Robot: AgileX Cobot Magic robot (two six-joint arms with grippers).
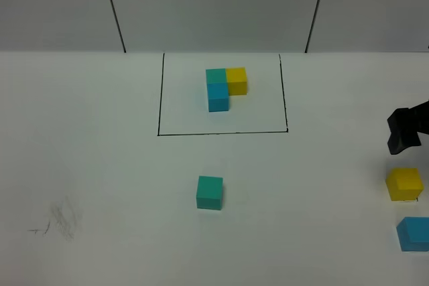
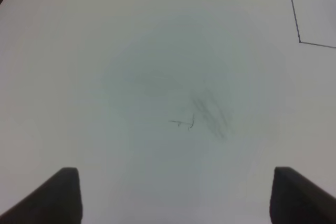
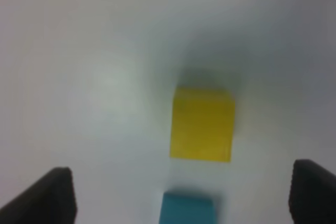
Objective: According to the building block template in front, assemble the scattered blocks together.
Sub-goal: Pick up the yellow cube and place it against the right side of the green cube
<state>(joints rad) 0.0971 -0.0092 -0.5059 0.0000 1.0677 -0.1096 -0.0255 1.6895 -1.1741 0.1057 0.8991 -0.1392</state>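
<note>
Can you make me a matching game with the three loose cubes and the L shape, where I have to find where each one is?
Things:
1. loose green cube
2. loose yellow cube
3. loose blue cube
4. L of three cubes

Places:
A. inside the black outline
B. far right, nearest the front, partly cut off by the picture's edge
C. alone, in front of the outline
D. far right, just behind another loose cube

Pairs: 1-C, 2-D, 3-B, 4-A
</note>
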